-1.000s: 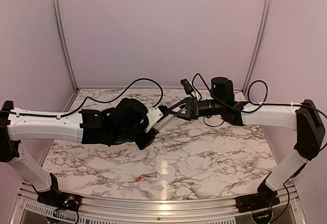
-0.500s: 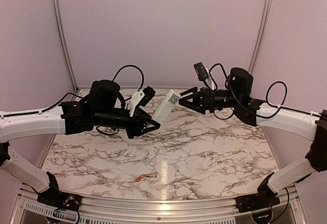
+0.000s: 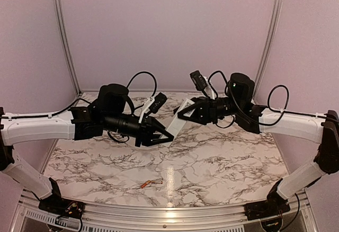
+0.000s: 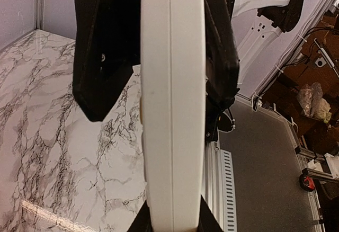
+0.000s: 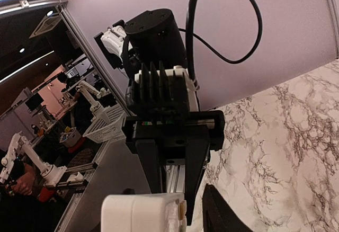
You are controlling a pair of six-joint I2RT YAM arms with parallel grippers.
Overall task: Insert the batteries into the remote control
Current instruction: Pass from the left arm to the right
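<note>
Remote control (image 3: 175, 126): slim white bar, carried in the air above the middle of the marble table (image 3: 228, 163). It is tilted, upper end toward the far right, lower end toward the near left. It is probably held off the surface between the two arms so that one claw can steady the body while the other goes for the cells. No open battery bay shows in any view.

Right gripper (image 3: 184, 113): set on the upper end of the bar. In the left wrist view its two black fingers (image 4: 103, 68) stand either side of the casing, with a gap still showing. The jaws are still closing and not yet clamped on it.

Left gripper (image 3: 165, 136): set at the lower end of the bar. Only slivers of its fingertips (image 4: 207, 224) show at the bottom edge of its own camera, one on each side of the casing and seemingly touching. They press on it and grip it.

Batteries (image 3: 149, 184): thin orange-copper cylinders lying together on the table near the front edge, left of centre. They are well apart from both claws and from the remote, and none is loaded.

Step in hand, as judged: orienting and securing the remote between the claws. Loading is not yet begun.
</note>
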